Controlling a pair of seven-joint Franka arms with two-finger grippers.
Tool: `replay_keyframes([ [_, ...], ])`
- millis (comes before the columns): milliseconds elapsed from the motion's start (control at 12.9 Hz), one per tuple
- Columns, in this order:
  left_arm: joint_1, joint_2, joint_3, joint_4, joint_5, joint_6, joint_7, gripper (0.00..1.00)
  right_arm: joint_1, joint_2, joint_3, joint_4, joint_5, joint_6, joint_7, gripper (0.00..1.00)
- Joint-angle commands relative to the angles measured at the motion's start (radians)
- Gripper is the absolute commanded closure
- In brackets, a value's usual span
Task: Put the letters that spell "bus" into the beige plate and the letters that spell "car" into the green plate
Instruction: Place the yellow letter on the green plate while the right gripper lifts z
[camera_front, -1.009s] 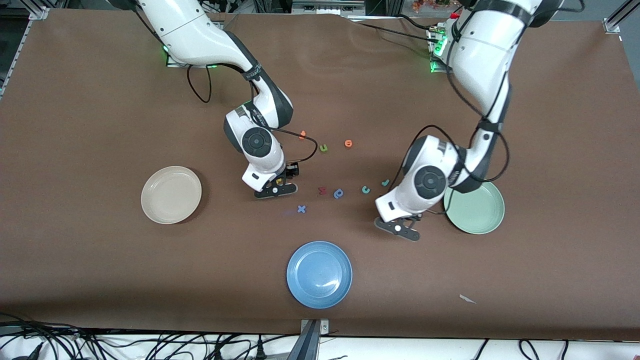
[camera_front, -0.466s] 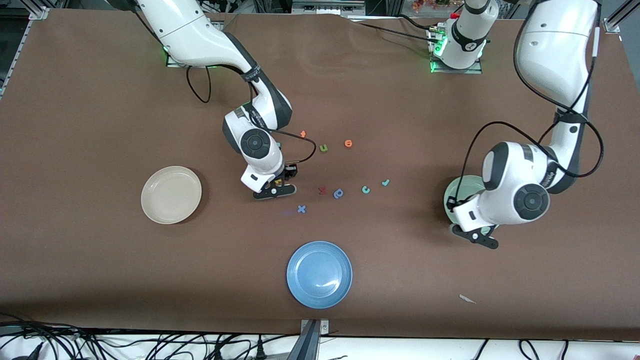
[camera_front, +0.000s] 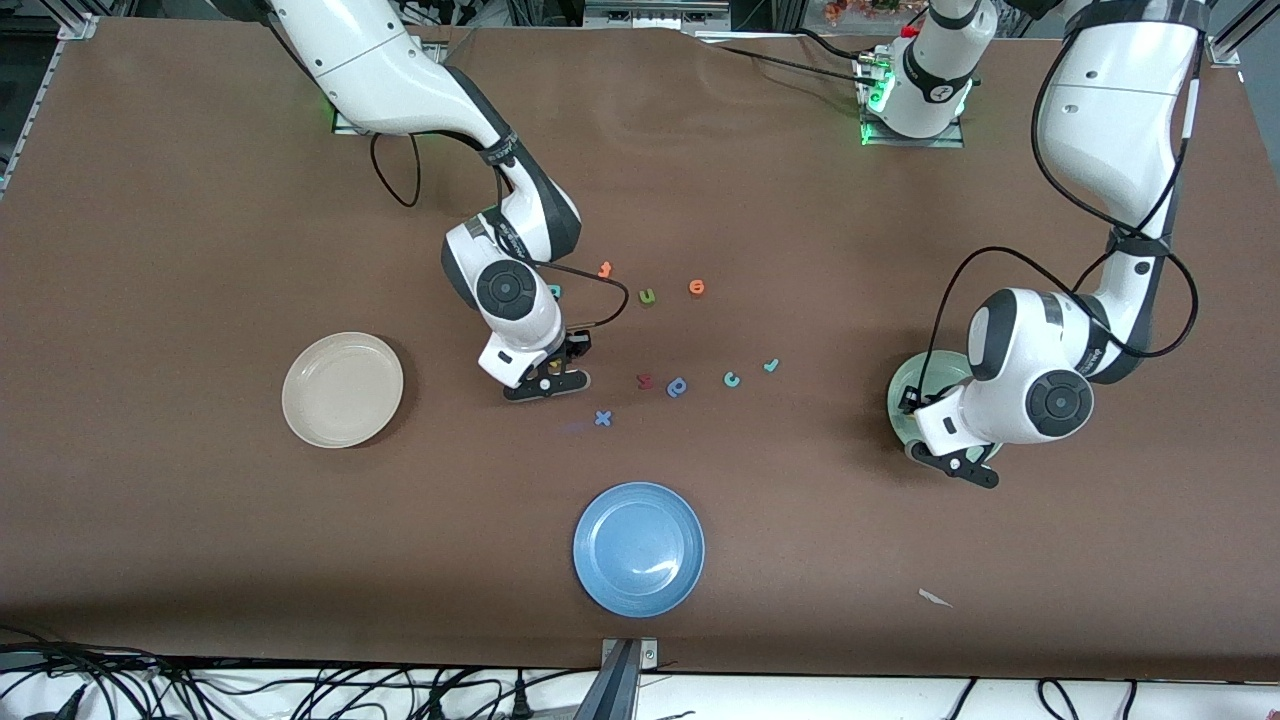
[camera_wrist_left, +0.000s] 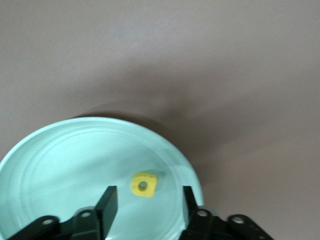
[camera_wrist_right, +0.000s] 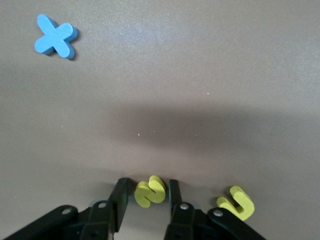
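Foam letters, plates and hands, as they lie on the brown table (camera_front: 200, 560):

- Right hand (camera_front: 545, 383): down at the table near its middle. It is drawn narrow, with a finger (camera_wrist_right: 121, 197) closing in on each side of the yellow "s" (camera_wrist_right: 150, 191), not yet touching it.
- Yellow "u" (camera_wrist_right: 236, 202): flat on the table just beside that hand, outside its grip.
- Teal "b" (camera_front: 555, 291): farther from the front camera than the right hand, partly hidden by the right arm.
- Beige plate (camera_front: 342, 389): empty. It lies toward the right arm's end of the table from the right hand, about level with it. The carry looks like a short sideways run after a lift.
- Left hand (camera_wrist_left: 147, 200): over the green plate (camera_wrist_left: 60, 160), fingers set wide and holding nothing.
- Yellow "a" (camera_wrist_left: 144, 184): flat in the green plate, under the gap between the left fingers.
- Teal "c" (camera_front: 732, 379) and teal "r" (camera_front: 770, 365): on the table between the two hands. The left arm is the nearer one to fetch them.
- Not wanted: blue rounded letter (camera_front: 677, 387), red letter (camera_front: 645, 380), blue "x" (camera_front: 602, 418), olive "u" (camera_front: 647, 296), two orange letters (camera_front: 696, 287), blue plate (camera_front: 638, 548).
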Motion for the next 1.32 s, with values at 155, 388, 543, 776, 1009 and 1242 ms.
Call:
replay_keyframes([
  [155, -0.115, -0.081, -0.053, -0.021, 0.025, -0.040, -0.307, 0.00, -0.003, 0.005, 0.004, 0.002, 0.032, -0.003, -0.026, 0.70],
  [388, -0.207, -0.076, -0.059, -0.036, 0.025, -0.033, -0.496, 0.00, -0.003, 0.005, 0.004, 0.002, 0.032, -0.003, -0.018, 0.76],
  [543, -0.236, -0.075, -0.061, -0.100, 0.025, 0.033, -0.509, 0.03, -0.004, 0.001, 0.004, 0.004, 0.034, -0.008, -0.023, 0.79],
  [776, -0.268, -0.073, -0.061, -0.235, 0.028, 0.239, -0.507, 0.32, -0.030, -0.018, 0.000, 0.031, 0.066, -0.070, -0.034, 0.83],
  [1009, -0.290, -0.056, -0.059, -0.248, 0.030, 0.269, -0.510, 0.33, -0.113, -0.033, -0.005, 0.158, 0.075, -0.274, -0.080, 0.83],
  [1242, -0.294, -0.055, -0.059, -0.240, 0.030, 0.269, -0.510, 0.33, -0.151, -0.122, -0.101, 0.104, 0.064, -0.321, -0.173, 0.83],
])
